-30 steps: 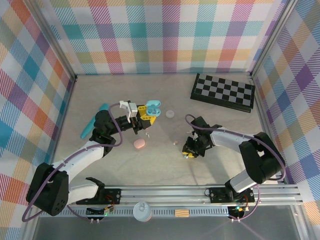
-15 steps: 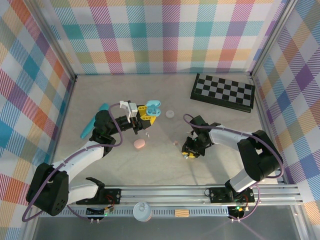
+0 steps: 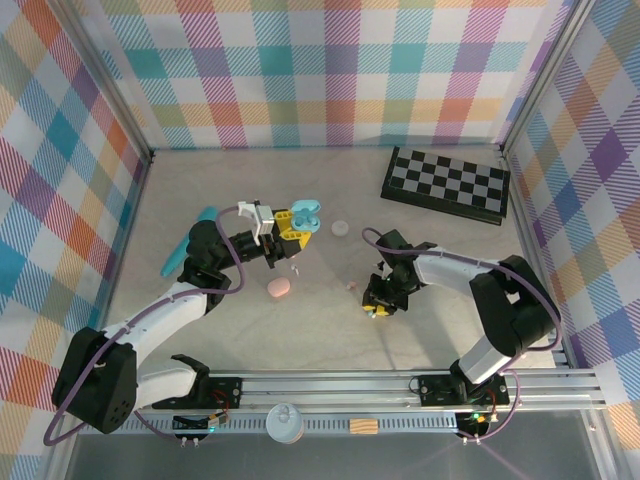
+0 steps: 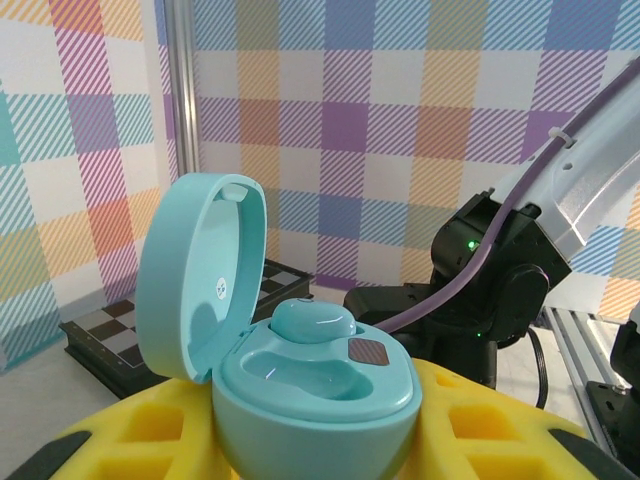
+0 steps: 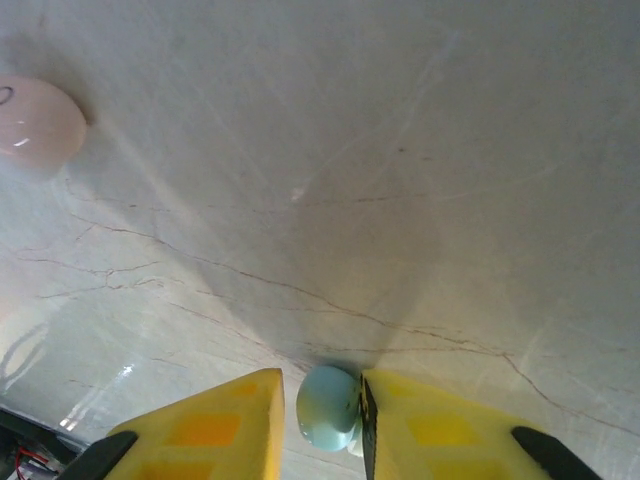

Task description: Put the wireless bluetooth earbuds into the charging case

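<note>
My left gripper (image 3: 293, 228) is raised over the table and shut on an open teal charging case (image 4: 315, 395), its lid (image 4: 195, 285) tipped back. One teal earbud (image 4: 312, 322) sits in the far socket; the near socket is bare. The case shows from above as a light blue shape (image 3: 307, 213). My right gripper (image 3: 378, 305) points down at the table. A light blue earbud (image 5: 328, 405) lies between its yellow fingers (image 5: 440, 430), pressed against the right one, with the jaws still closing around it. A pink earbud (image 3: 351, 286) lies just left of that gripper.
A pink case (image 3: 279, 288) lies on the table between the arms and a whitish case (image 3: 341, 228) farther back. A long teal tube (image 3: 185, 245) rests at the left wall. A folded checkerboard (image 3: 446, 184) sits at the back right. A pale pink round piece (image 5: 35, 122) lies nearby.
The right arm has edged slightly left while staying low at the table. The left arm and the case have not moved.
</note>
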